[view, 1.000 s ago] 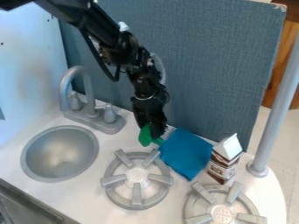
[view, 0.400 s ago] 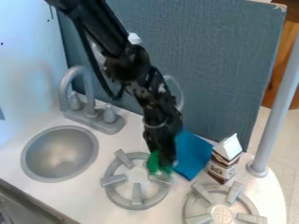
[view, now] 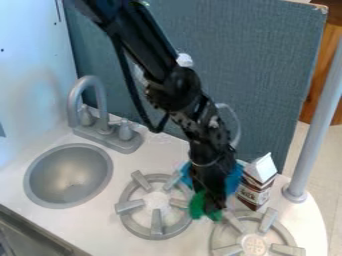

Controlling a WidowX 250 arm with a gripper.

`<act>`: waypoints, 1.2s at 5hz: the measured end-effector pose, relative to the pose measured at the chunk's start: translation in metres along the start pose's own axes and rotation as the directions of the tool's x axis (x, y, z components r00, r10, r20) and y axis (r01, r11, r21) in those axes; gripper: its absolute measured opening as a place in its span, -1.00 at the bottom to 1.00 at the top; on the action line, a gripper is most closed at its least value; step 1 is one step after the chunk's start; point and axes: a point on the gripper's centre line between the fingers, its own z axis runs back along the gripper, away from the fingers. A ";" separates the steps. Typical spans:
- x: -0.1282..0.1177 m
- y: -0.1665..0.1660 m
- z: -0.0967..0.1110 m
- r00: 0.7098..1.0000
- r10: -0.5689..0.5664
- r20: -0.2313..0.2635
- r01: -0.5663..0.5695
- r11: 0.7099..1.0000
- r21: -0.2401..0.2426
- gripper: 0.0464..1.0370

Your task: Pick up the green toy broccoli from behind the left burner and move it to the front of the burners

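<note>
- Gripper [view: 214, 204]: clenched; green toy [view: 198, 204] is grasped at its tips, long axis unclear.
- Toy: seen between sink-side burner [view: 156, 222] and carton-side burner [view: 268, 220], before blue cloth [view: 234, 181].

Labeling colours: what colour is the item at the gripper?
Green, seen best in the camera view, at the gripper.

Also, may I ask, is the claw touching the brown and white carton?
Apart. The camera view shows it: a strip of the blue piece is visible between the claw and the carton.
</note>
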 end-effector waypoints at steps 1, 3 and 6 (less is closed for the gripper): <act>0.002 -0.003 0.000 1.000 -0.006 -0.002 0.006 1.000 0.008 0.37; -0.012 0.011 -0.002 0.999 0.011 -0.030 -0.010 0.999 0.035 0.37; -0.035 0.001 -0.014 0.998 -0.012 -0.069 0.014 0.999 0.036 0.37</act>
